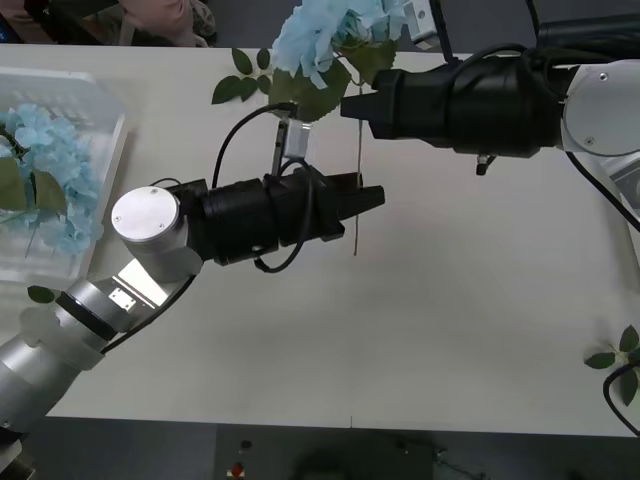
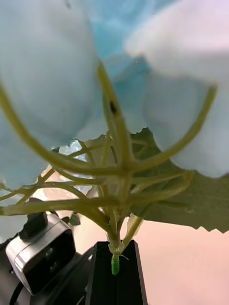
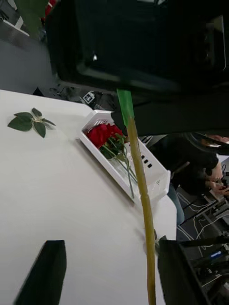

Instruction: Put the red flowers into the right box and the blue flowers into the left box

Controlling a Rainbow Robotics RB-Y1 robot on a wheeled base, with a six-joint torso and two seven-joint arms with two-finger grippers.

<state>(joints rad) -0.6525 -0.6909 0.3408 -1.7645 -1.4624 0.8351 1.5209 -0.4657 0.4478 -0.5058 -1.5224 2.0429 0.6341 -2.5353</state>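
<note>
While the right gripper (image 1: 348,106) pinches the blue flower (image 1: 325,40), its stem (image 1: 358,190) hangs vertically between the parted fingers of the left gripper (image 1: 372,197), the nearer one.

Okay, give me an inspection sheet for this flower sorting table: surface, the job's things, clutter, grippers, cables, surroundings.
Surface: white table, mostly bare in the middle.
Job's things: blue flower held above the table, its stem hanging down; more blue flowers lie in the left box; red flowers lie in the right box.
Clutter: loose leaf sprigs near the table's right edge.
Grippers: right gripper shut on the blue flower's stem just under the head; left gripper open, fingers either side of the stem lower down.
Cables: black cable loops over the left arm.
Surroundings: a person sits beyond the right box.
</note>
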